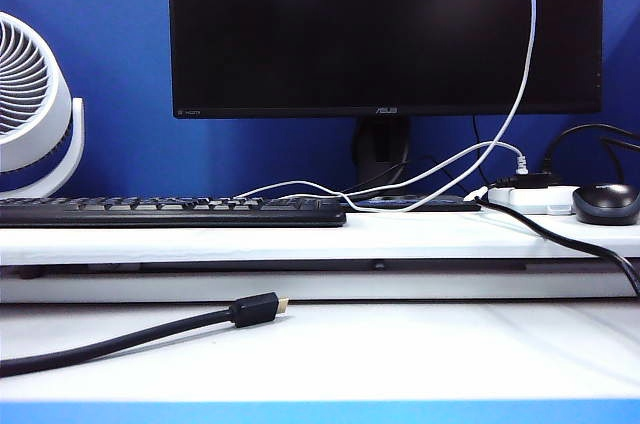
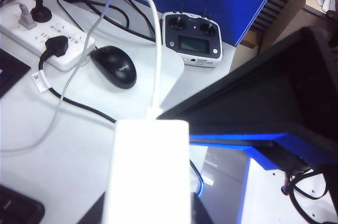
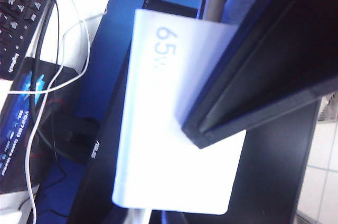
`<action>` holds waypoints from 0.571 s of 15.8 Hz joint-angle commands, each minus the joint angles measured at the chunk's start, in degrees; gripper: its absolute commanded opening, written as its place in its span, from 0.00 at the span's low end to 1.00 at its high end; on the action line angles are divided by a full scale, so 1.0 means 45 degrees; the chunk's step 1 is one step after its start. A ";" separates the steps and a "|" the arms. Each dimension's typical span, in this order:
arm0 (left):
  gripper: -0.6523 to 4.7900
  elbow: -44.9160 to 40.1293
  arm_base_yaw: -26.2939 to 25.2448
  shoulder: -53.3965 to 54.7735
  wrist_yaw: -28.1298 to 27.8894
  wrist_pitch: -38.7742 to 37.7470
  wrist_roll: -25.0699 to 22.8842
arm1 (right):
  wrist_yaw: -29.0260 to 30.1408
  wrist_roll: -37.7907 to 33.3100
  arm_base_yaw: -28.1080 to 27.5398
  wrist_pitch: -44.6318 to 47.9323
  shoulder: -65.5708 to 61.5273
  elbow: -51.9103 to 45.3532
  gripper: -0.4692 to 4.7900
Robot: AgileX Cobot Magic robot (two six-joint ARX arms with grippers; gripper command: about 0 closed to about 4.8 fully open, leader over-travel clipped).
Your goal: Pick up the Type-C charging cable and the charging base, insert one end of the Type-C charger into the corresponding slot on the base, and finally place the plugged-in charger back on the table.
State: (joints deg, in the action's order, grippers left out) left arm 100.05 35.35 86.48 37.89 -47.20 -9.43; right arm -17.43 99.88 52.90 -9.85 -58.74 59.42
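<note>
Below me a mouse point(image 2: 113, 66), power strip point(image 2: 45, 34) and remote controller point(image 2: 193, 39) are sitting on the table point(image 2: 68, 155); the monitor point(image 1: 385, 29) is standing close behind. My left gripper point(image 2: 145, 218) is gripping the charging base point(image 2: 147, 174) aloft, long axis running out from the jaws, cable point(image 2: 157, 55) plugged into its far end. My right gripper point(image 3: 253, 65) is at the cable's plug, at the base's end; grip uncertain.

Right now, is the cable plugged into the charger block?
Plugged in: the white cable ends in a plug seated in the charger block.

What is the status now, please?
Left gripper holds charging base high above table. Right gripper at the cable's plug, grip unclear. White cable plugged in. Monitor close by.
</note>
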 commanded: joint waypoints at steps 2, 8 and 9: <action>0.28 0.0092 0.0112 0.0053 0.0010 0.1826 0.0092 | 0.0971 0.0039 0.0325 0.0102 -0.0097 0.0010 0.23; 0.28 0.0092 0.0112 0.0049 0.0010 0.1647 0.0034 | 0.0087 0.0034 0.0049 0.0311 -0.0092 0.0010 0.23; 0.28 0.0092 0.0112 0.0049 0.0010 0.1554 -0.0053 | 0.0083 0.0034 -0.0083 0.0403 -0.0092 0.0010 0.23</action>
State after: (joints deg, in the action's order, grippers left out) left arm 100.05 35.51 86.72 37.39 -44.84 -9.41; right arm -21.39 99.90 52.31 -8.75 -58.81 59.42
